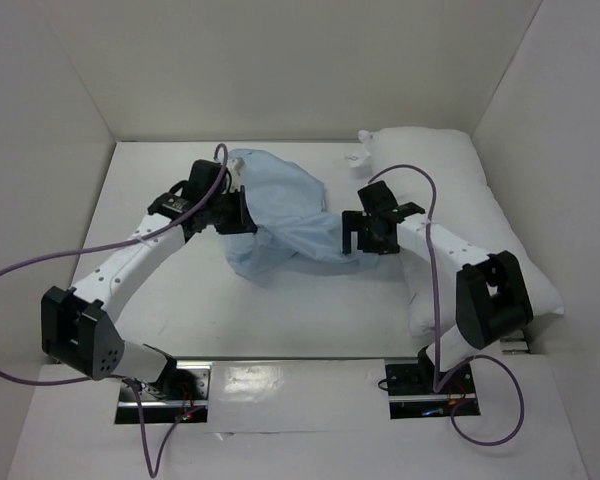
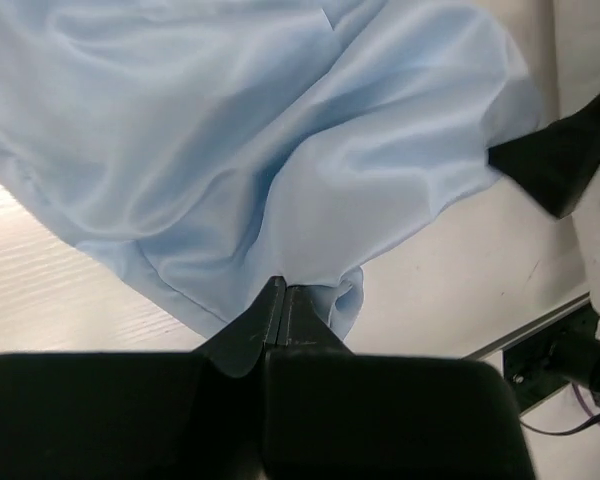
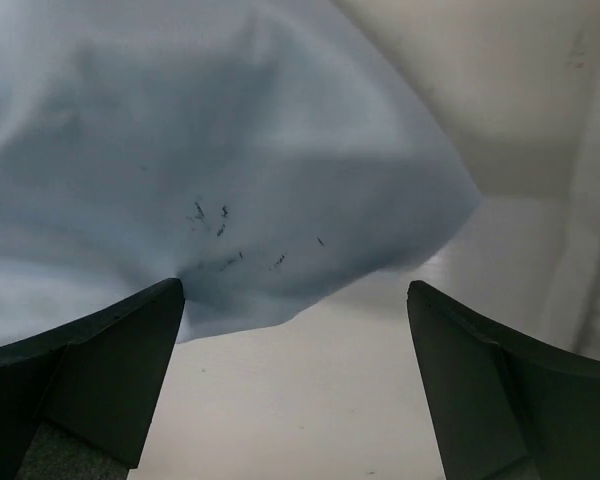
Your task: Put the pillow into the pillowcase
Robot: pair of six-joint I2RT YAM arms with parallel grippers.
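**Left fingers pinching the pillowcase, right fingers standing wide**

Your left fingers [image 2: 283, 310] are pressing together on a fold of the pillowcase [image 2: 280, 130], right at its hem. The cloth is showing thin, pale blue and faintly glossy, falling in soft, limp creases just beyond the fingertips. Your right fingers [image 3: 110, 350] are standing wide apart and gripping nothing. The fabric's rounded edge is lying just ahead of them, with the bare white desk [image 3: 310, 400] showing between them.

The pillow [image 1: 460, 200] is lying beyond and to the right of the right fingers [image 1: 358, 235]. It is plump, white and long, and wholly outside the pillowcase. Its small white tag [image 1: 357, 157] is sitting at the far corner.

The top view is giving you what neither wrist view does: the pillowcase [image 1: 280, 215] is bunched in a rumpled heap between the left fingers [image 1: 238, 212] and the right ones. Only the left wrist view is showing the clamp on the hem. Only the right wrist view is showing a scatter of tiny dark specks [image 3: 220, 225] on the cloth, plus a blurred strip of white pillow at its right edge.
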